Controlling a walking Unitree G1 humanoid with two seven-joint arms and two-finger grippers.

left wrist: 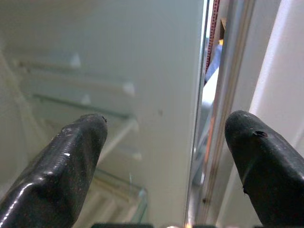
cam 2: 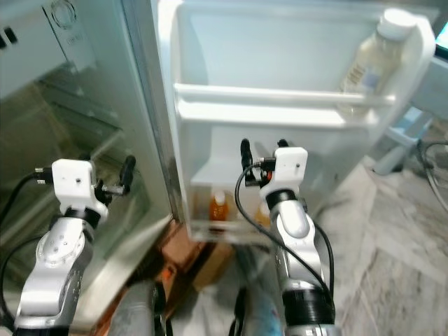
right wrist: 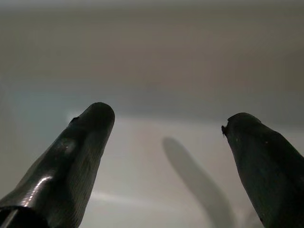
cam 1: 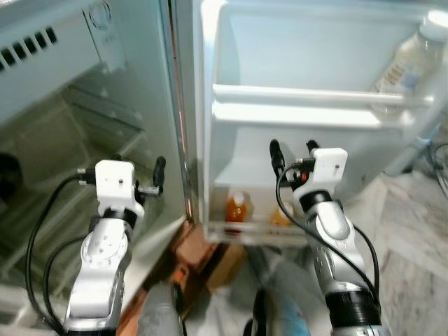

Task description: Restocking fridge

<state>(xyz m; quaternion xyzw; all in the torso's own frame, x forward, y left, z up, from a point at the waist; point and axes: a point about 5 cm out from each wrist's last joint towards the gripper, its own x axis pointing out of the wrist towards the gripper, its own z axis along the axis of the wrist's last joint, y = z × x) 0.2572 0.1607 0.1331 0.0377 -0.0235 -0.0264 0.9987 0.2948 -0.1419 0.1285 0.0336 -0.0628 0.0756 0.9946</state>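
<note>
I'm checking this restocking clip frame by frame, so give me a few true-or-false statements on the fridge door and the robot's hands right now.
1. The fridge door stands open. True.
2. A white-capped bottle stands in the door's upper shelf. True.
3. The right hand grips the white-capped bottle. False: its fingers are spread with nothing between them, in front of the door below that shelf.
4. An orange bottle sits in the door's bottom shelf. True.
5. The left hand is shut on a carton. False: it is open and holds nothing, raised near the fridge's edge.
</note>
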